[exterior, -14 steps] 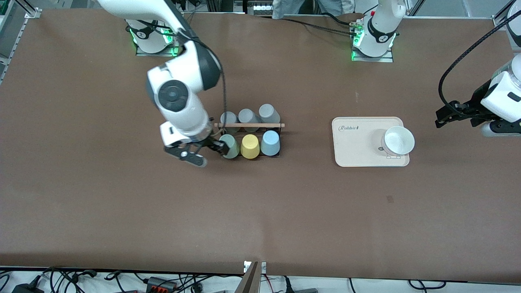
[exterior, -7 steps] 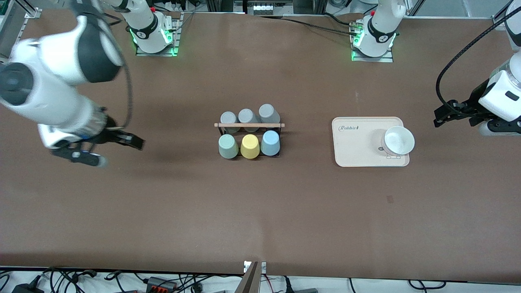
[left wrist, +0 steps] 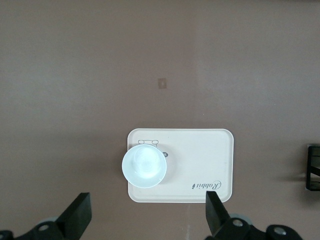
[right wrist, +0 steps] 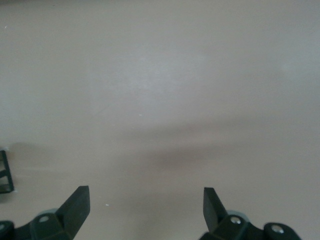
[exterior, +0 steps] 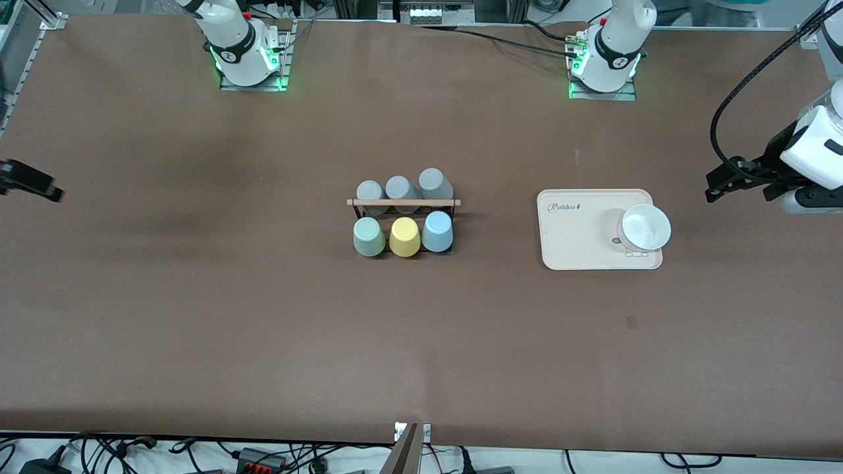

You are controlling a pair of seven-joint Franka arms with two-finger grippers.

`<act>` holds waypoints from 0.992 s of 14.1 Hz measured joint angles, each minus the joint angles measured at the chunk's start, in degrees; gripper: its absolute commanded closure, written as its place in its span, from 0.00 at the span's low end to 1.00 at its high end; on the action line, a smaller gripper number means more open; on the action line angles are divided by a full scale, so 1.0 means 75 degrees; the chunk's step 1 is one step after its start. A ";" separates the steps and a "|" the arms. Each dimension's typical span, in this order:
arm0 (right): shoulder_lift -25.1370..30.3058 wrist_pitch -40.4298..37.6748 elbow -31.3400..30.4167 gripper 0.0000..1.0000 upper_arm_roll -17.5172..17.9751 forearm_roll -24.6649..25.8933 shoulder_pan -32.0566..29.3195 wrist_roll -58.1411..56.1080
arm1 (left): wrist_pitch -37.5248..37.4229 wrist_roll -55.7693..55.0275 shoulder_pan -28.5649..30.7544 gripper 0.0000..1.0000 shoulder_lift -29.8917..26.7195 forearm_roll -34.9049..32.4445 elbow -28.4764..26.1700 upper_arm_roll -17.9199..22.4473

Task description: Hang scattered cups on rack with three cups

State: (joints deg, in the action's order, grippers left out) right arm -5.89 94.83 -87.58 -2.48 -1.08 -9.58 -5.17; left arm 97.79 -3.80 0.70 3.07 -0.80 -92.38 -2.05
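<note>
This is a robotics lab or test bench, not a home or kitchen. A wide, plain brown matte surface fills the front view, and two white robot arm bases are bolted to metal plates along its top edge, each glowing with green status lights. Black cables run from the bases across the surface's edge. Aluminium frame profiles stand at the corners. Along the edge nearest the front camera, a tangle of black wires and power strips lies on a white floor. A thick black braided cable loops to one arm's wrist.
</note>
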 measured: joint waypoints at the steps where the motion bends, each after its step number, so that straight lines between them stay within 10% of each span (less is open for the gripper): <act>1: 0.0081 -0.0257 -0.0001 0.00 0.0000 0.0005 -0.0055 -0.0123 | -0.0038 0.0001 -0.0003 0.00 -0.0008 0.0000 0.0000 -0.0018; 14: 0.0084 -0.0652 -0.0107 0.00 0.0202 0.0711 0.0708 -0.0099 | -0.0080 0.0001 -0.0035 0.00 -0.0090 0.0000 0.0000 -0.0066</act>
State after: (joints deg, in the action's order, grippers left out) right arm -5.25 89.93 -88.38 -0.97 4.25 -4.27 -5.92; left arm 97.19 -3.79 0.44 2.39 -0.80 -92.38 -2.54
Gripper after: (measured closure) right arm 0.000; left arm 0.000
